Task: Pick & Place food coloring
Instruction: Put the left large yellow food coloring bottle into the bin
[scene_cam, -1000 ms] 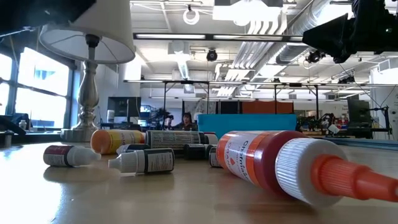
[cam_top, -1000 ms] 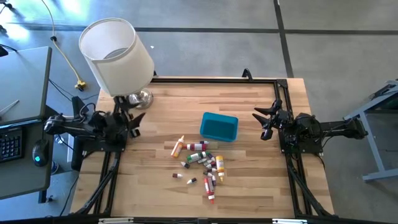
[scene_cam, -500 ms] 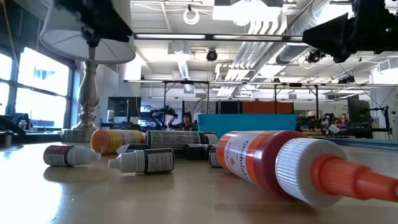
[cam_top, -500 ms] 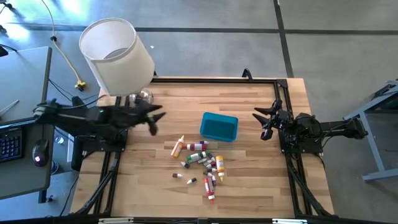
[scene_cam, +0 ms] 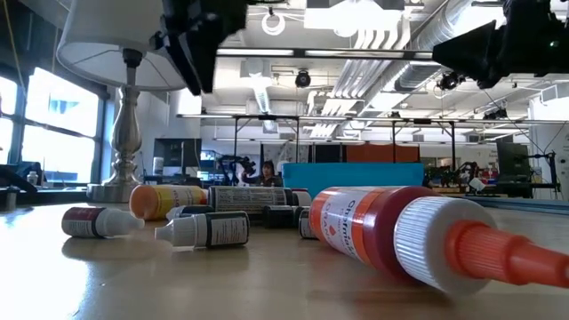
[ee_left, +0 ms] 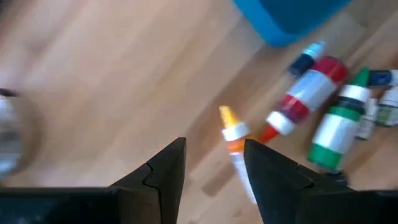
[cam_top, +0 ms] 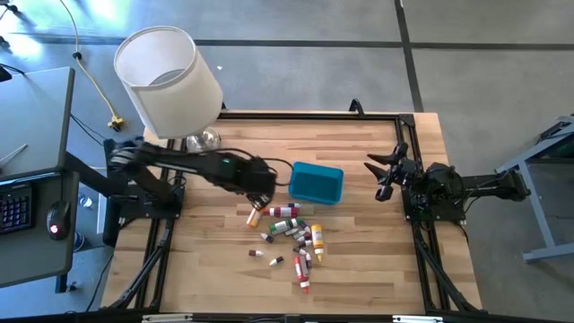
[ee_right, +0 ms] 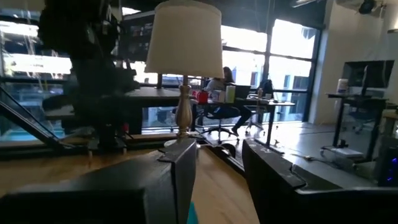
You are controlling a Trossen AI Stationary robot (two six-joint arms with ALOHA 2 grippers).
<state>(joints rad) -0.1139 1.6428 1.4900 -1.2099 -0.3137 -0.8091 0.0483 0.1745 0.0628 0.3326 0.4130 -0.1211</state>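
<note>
High view: roughly fifteen food coloring bottles (cam_top: 291,235) scattered on the table just beside one teal bin (cam_top: 316,183); its contents can't be made out. Left gripper (cam_top: 262,190) above the orange-capped bottle (ee_left: 235,142), fingers apart, empty. Right gripper (cam_top: 384,175) beside the bin, fingers apart.

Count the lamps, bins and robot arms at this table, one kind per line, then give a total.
Lamp: 1
Teal bin: 1
Robot arms: 2, the left arm and the right arm
Total: 4
</note>
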